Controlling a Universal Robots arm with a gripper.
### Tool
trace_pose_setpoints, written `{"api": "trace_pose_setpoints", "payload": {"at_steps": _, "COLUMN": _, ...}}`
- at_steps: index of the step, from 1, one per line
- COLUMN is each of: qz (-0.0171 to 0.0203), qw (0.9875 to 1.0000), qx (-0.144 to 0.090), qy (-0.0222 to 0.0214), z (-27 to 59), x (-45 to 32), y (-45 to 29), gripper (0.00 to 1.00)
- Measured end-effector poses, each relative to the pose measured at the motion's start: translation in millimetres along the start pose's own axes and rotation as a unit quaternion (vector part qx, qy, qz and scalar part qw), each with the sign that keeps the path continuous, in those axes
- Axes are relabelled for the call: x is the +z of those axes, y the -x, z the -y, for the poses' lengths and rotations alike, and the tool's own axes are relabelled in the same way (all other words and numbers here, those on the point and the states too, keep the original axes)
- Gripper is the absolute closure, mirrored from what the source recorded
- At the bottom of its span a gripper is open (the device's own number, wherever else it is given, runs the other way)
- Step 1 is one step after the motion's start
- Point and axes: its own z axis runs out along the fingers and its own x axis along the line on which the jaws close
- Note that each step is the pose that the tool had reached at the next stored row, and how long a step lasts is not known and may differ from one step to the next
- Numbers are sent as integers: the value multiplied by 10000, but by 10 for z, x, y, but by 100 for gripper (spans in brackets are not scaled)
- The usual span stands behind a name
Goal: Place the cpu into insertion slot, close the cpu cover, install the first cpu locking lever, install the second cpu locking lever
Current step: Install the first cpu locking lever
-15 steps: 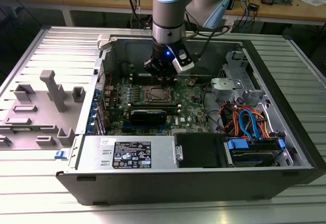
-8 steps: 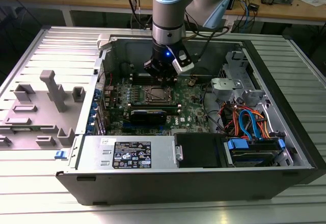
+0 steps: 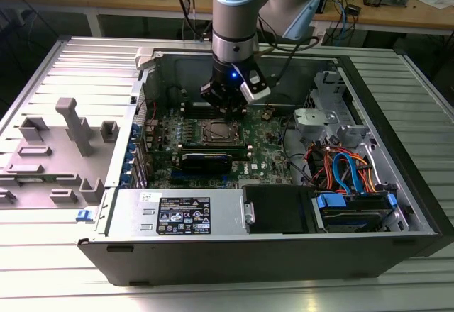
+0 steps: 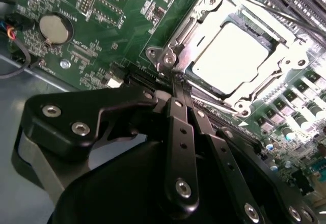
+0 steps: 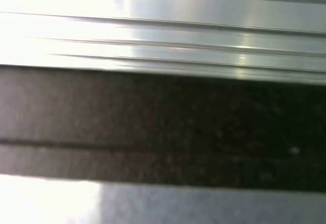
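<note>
The cpu (image 4: pixel 232 56), a bright silvery square, lies in the insertion slot (image 3: pixel 218 132) on the green motherboard. The cpu cover (image 4: pixel 287 45), a thin metal frame, lies flat around the chip, which shows through its window. A thin metal lever rod (image 4: pixel 257 6) runs along one side of the frame. My gripper (image 4: pixel 175 81) is shut, its black fingers (image 4: pixel 181 132) pressed together, with the tips down at the socket's corner by a screw post. In the exterior view the gripper (image 3: pixel 225 106) stands upright just behind the socket, inside the open computer case.
Memory slots (image 4: pixel 293 0) run beside the socket, and a coin battery (image 4: pixel 53 28) sits on the board. A black heatsink bar (image 3: pixel 206 161), the power supply (image 3: pixel 181 216) and bundled cables (image 3: pixel 347 166) fill the case. A grey fixture (image 3: pixel 71 131) stands at the exterior view's left.
</note>
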Motion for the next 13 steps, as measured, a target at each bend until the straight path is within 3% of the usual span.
{"api": "trace_pose_setpoints", "payload": {"at_steps": 13, "qz": 1, "qw": 10000, "qx": 1, "qy": 10, "z": 52, "x": -20, "y": -3, "gripper": 89}}
